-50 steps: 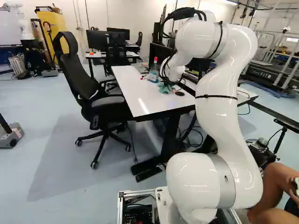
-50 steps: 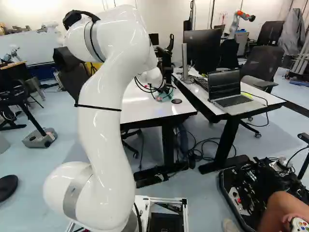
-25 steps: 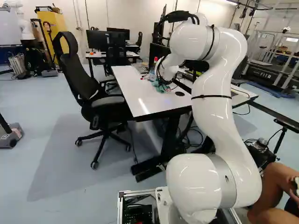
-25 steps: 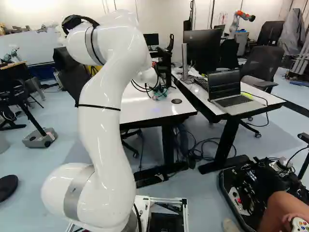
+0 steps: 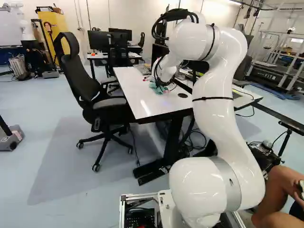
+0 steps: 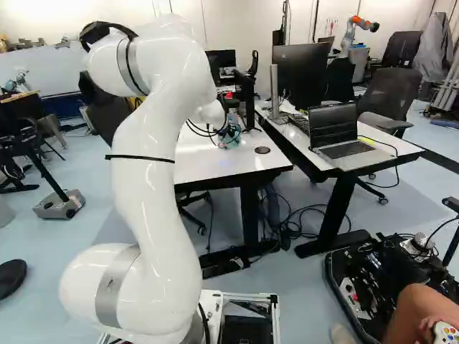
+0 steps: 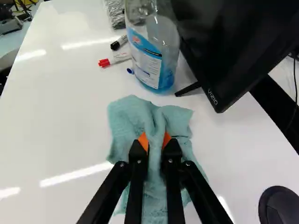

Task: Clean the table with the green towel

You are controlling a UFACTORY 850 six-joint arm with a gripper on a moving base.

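ok so the table (image 5: 137,95) sits upper middle in the left base view, office chair (image 5: 111,103) left of it. on the table there's the towel (image 7: 125,116), bottle (image 7: 149,60) just past it, between the markers (image 7: 119,57) and a monitor (image 7: 233,42). in the right base view a second desk (image 6: 409,147) is right of the table, laptop (image 6: 348,149) on it.
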